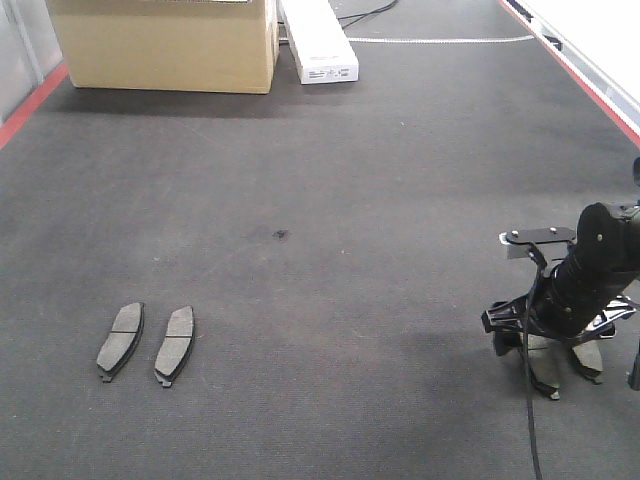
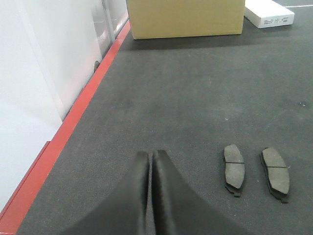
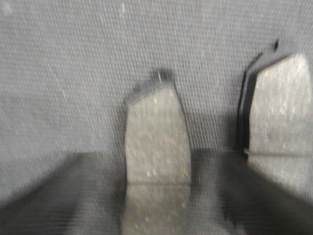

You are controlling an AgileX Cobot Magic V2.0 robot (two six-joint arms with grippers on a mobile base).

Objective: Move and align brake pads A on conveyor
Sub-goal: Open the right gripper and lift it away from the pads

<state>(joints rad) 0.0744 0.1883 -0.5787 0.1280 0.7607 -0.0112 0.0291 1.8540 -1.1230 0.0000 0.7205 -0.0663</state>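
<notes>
Two brake pads lie side by side on the charcoal conveyor belt [image 1: 300, 200] at the left [image 1: 120, 340] [image 1: 175, 345]; the left wrist view shows them too [image 2: 234, 169] [image 2: 275, 172], to the right of my left gripper [image 2: 150, 157], which is shut and empty above the belt. Two more pads lie at the right [image 1: 546, 372] [image 1: 590, 358] under my right gripper [image 1: 553, 350]. In the right wrist view the right gripper [image 3: 156, 164] is open and low, with its jaws either side of one pad [image 3: 156, 137]. The other pad [image 3: 283, 112] lies just right of it.
A cardboard box [image 1: 165, 45] and a white box [image 1: 320, 40] stand at the belt's far end. Red strips edge the belt at left [image 2: 73, 122] and right [image 1: 600, 95]. A white wall panel [image 2: 39, 73] runs beyond the left strip.
</notes>
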